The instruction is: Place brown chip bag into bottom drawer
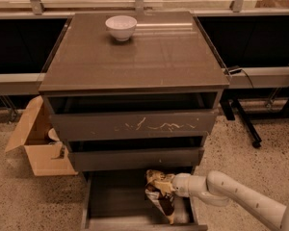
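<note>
The brown chip bag (160,192) is a wrinkly foil bag with a dark brown middle and cream-yellow ends. It hangs over the right part of the open bottom drawer (116,201), its lower end down near the drawer's floor. My gripper (172,186) comes in from the right on a white arm and is opening at the bag's upper right edge. The fingers are mostly hidden behind the bag.
The grey-brown cabinet (135,61) carries a small white bowl (121,27) at the back of its top. The drawer with white scratches (135,125) is above. A tan cardboard box (37,146) stands open on the floor at the left. A black stand leg (244,124) is at the right.
</note>
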Available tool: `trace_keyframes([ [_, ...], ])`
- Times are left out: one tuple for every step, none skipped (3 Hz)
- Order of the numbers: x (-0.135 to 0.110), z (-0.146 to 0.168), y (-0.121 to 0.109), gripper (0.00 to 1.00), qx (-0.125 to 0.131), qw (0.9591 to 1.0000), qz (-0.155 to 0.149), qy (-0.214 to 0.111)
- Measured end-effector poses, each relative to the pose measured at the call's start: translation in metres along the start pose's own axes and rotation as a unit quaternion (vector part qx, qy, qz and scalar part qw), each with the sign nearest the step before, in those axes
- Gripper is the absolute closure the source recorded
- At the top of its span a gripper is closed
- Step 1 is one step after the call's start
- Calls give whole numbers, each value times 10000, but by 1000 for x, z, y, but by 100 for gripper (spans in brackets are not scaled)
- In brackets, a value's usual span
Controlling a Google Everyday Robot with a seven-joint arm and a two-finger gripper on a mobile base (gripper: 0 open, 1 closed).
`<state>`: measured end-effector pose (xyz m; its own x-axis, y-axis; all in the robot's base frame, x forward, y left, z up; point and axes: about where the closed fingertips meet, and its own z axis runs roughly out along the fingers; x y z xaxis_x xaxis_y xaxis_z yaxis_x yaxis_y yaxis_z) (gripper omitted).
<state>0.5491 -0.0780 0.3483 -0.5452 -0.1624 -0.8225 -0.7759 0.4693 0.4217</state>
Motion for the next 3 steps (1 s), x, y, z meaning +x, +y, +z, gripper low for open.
trace_keyframes([
  [7,0,5,36,44,9999,93,-29],
  [18,-6,10,12,145,9995,234,-123],
  [24,-16,12,0,250,9990,302,-224],
])
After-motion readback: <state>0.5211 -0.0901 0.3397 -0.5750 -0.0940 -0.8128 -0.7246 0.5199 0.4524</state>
